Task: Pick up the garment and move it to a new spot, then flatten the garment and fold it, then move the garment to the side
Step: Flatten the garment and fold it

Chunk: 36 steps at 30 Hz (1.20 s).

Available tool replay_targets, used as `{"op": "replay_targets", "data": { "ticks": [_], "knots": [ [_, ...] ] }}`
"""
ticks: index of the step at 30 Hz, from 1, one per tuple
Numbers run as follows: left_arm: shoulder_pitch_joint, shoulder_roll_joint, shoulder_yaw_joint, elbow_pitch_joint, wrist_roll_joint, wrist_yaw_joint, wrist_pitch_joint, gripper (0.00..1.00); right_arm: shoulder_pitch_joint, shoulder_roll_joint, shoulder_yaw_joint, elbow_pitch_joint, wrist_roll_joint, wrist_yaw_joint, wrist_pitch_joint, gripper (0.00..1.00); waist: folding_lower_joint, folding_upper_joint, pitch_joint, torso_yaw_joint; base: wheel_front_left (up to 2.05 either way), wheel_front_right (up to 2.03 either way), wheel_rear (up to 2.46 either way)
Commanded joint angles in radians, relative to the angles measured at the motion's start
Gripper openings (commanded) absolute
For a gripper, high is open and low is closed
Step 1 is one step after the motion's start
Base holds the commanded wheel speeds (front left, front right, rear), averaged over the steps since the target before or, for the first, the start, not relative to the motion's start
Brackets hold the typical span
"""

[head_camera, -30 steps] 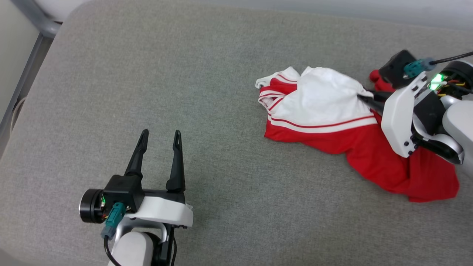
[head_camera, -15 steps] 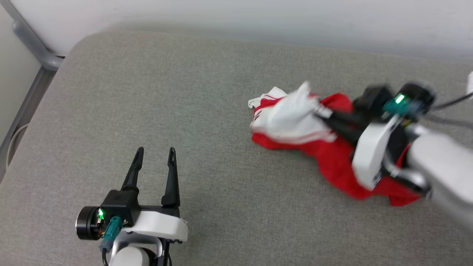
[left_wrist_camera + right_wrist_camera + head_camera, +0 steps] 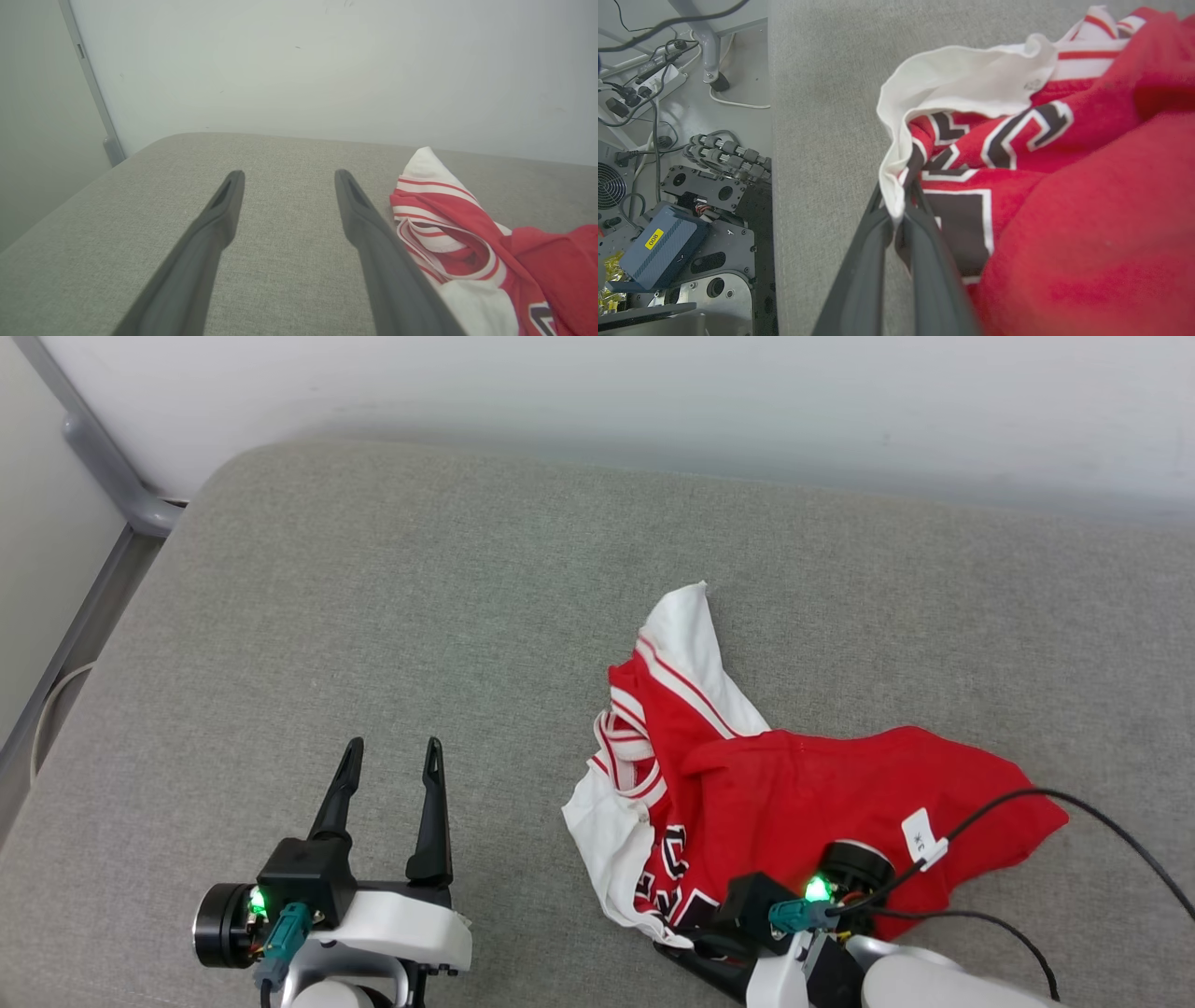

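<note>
One crumpled red-and-white garment (image 3: 803,784).

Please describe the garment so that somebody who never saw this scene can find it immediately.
Start at the wide grey cushion and look at its near right part. There lies the garment, a crumpled red jersey with white sleeves, its white edge pinched by the right end effector. Its red colour and black letters outlined in white set it apart.
</note>
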Motion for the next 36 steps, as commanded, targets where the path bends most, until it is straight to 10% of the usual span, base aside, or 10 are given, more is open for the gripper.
{"op": "replay_targets", "data": {
  "ticks": [1,5,6,7,16,26,36],
  "knots": [
    [0.008,-0.001,0.002,0.002,-0.003,-0.005,-0.003,1.0,0.012,0.005,-0.001,0.005,0.005,-0.001,-0.001,0.0,0.0,0.0,-0.001,0.001,0.0,0.0,0.0],
    [0.019,-0.001,0.006,0.009,-0.002,-0.001,-0.003,1.0,0.034,0.028,-0.025,0.037,-0.004,-0.001,-0.041,0.13,0.0,0.0,-0.015,-0.004,0.0,0.0,0.0],
    [0.023,-0.001,0.008,0.011,0.0,0.0,-0.003,1.0,0.035,0.03,-0.043,0.041,-0.006,-0.001,-0.055,0.41,0.0,0.0,-0.021,-0.007,0.0,0.0,0.0],
    [0.026,-0.001,0.009,0.014,0.002,0.0,-0.003,1.0,0.032,0.03,-0.063,0.042,-0.015,-0.001,-0.074,1.0,0.0,0.0,-0.028,-0.009,0.0,0.0,0.0],
    [0.064,-0.001,0.028,0.009,0.034,-0.009,-0.003,1.0,0.072,-0.015,-0.356,-0.042,-0.087,-0.001,-0.158,1.0,0.0,0.0,-0.08,-0.028,0.0,0.0,0.0],
    [0.042,-0.001,0.025,-0.007,0.045,-0.018,-0.003,1.0,-0.004,-0.081,-0.629,-0.175,-0.146,-0.001,-0.004,1.0,0.0,0.0,-0.043,-0.021,0.0,0.0,0.0],
    [-0.024,-0.001,-0.005,-0.017,0.031,-0.015,-0.003,1.0,-0.25,-0.179,-0.436,-0.115,0.02,-0.001,0.355,1.0,0.0,0.0,0.059,0.022,0.0,0.0,0.0]
  ]
}}
